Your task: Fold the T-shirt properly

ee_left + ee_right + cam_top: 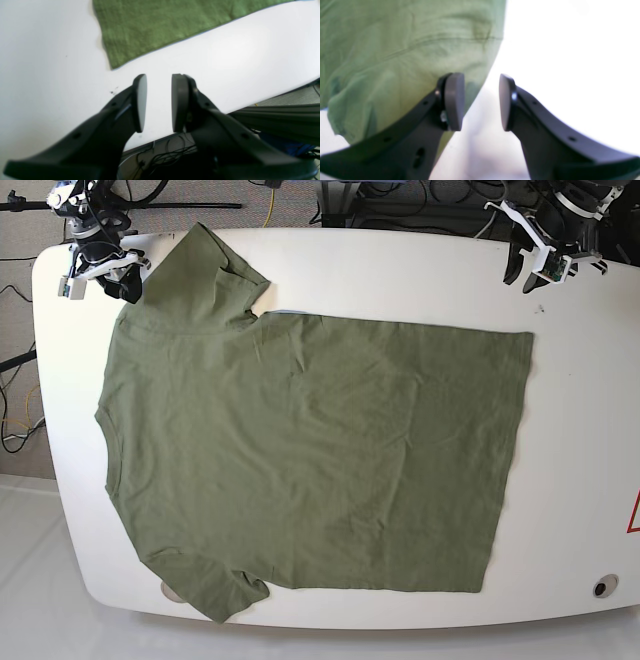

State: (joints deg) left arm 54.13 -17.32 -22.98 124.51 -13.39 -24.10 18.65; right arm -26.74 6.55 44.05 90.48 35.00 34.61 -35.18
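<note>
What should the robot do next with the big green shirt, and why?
Probably lower the right gripper onto the sleeve beside it and pinch. The T-shirt lies spread flat, unfolded, and both grippers are open and empty; the left gripper waits near the hem corner.

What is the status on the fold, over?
Left tool open, empty, off the hem corner. Right tool open, empty, at the sleeve. T-shirt flat, unfolded on table. Nothing in the way.

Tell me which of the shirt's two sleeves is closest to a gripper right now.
The sleeve at the table's far edge: the right gripper hangs open right beside it. The other sleeve lies at the near edge, far from both grippers.
</note>
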